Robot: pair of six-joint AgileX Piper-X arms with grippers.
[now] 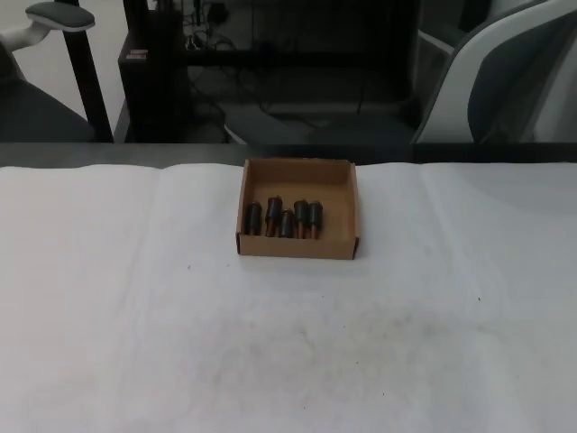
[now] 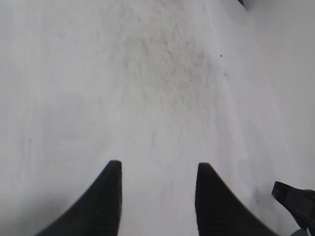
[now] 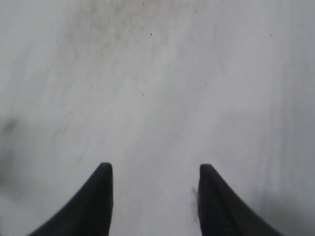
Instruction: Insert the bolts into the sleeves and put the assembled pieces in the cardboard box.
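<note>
A brown cardboard box (image 1: 343,203) stands at the middle of the bench, toward the back. Inside it lie several dark sleeves (image 1: 284,219) with copper-coloured bolts in them, side by side along the near wall. My left gripper (image 2: 157,169) hangs over bare white bench cover, open, with nothing between its black fingers (image 2: 106,196). My right gripper (image 3: 155,172) is likewise open above plain white cover, its fingers (image 3: 211,196) apart and empty.
The white bench cover (image 1: 288,343) is faintly stained grey in front of the box. A small dark part (image 2: 295,201) shows at the edge of the left wrist view. Chairs and dark furniture stand behind the bench's far edge.
</note>
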